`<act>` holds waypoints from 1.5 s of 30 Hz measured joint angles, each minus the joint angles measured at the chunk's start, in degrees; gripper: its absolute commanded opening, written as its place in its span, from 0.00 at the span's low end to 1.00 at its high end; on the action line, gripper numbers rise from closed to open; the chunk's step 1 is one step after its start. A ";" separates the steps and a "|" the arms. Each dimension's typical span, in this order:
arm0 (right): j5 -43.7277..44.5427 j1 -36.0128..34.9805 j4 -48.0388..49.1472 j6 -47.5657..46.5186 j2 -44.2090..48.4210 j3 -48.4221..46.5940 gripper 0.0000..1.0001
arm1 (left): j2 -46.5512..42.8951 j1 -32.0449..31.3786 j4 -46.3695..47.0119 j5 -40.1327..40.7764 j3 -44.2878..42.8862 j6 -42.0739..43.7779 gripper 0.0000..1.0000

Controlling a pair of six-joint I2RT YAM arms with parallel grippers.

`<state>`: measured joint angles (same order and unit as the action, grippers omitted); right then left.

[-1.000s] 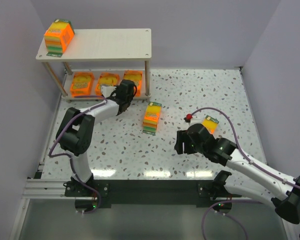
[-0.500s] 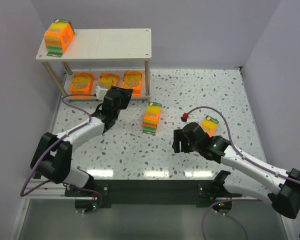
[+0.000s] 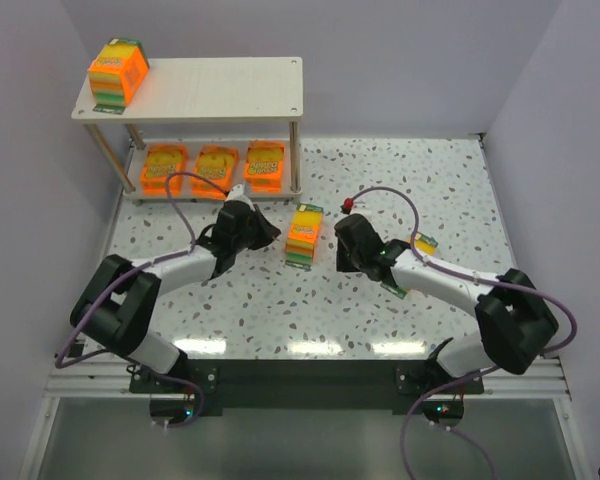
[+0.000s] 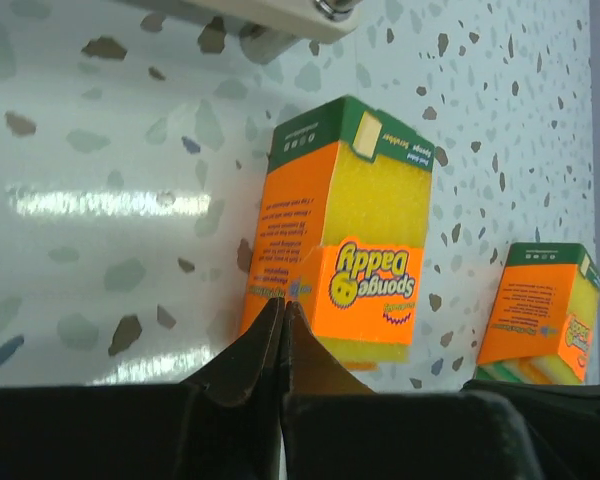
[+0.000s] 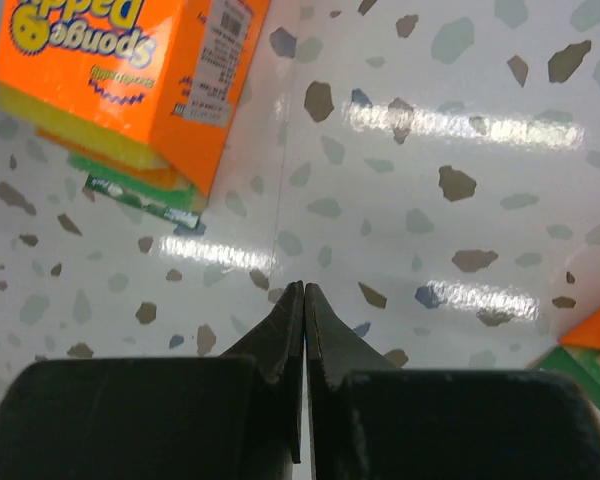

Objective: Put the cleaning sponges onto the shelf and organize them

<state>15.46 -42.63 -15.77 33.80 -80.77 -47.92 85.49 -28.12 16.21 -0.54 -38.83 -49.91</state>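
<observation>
Thick sponge pack (image 3: 304,237) stands mid-table (image 3: 410,185) between the arms, left gripper (image 3: 268,232) and right gripper (image 3: 340,250) near either side, both pinched closed, empty.

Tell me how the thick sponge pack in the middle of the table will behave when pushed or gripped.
The middle sponge pack stands taller than wide, so a high push would probably tip it. Yellow sponge shows past its orange sleeve, so it is likely light and would give under a squeeze. The glossy table may let it slide on a low push.
</observation>
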 measured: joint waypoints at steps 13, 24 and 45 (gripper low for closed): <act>-3.15 3.85 11.23 -3.34 -11.26 -2.45 0.00 | 19.39 -0.04 -3.48 -1.99 -19.21 19.26 0.00; -6.03 3.87 17.16 -5.57 -16.96 -4.04 0.00 | 25.53 -0.17 -4.02 -9.88 -25.49 25.59 0.00; -9.25 -7.17 20.37 -2.23 -5.97 9.77 0.00 | 13.49 -4.09 -1.31 -21.00 -5.46 29.53 0.00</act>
<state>6.22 -49.80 4.60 31.57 -86.74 -38.15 98.98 -32.21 14.90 -21.54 -44.29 -20.38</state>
